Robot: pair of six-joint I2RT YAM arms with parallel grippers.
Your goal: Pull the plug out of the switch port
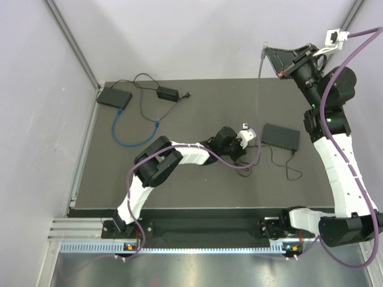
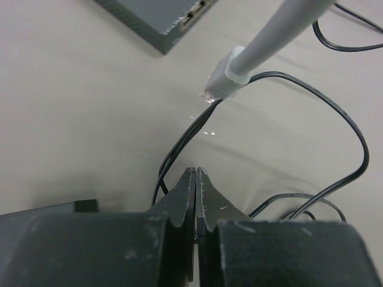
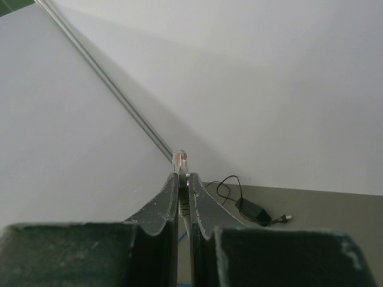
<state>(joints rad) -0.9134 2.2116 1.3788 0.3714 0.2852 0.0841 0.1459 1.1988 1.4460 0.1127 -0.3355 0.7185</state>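
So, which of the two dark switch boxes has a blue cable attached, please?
The flat dark box in the far-left corner: a blue cable loops from it. The right-hand box has only a thin black cord.

The overhead camera sat above and behind the arm bases, looking down on the whole table (image 1: 197, 179). The left wrist camera hung low and close, peering past the left gripper (image 2: 195, 173) at a corner of the switch (image 2: 158, 18), which the overhead view also caught. The right wrist camera rode high, facing past the right gripper (image 3: 184, 176) toward the back walls (image 3: 269, 78). The far power adapter (image 3: 254, 210) and the grey cable (image 1: 258, 89) showed overhead too.
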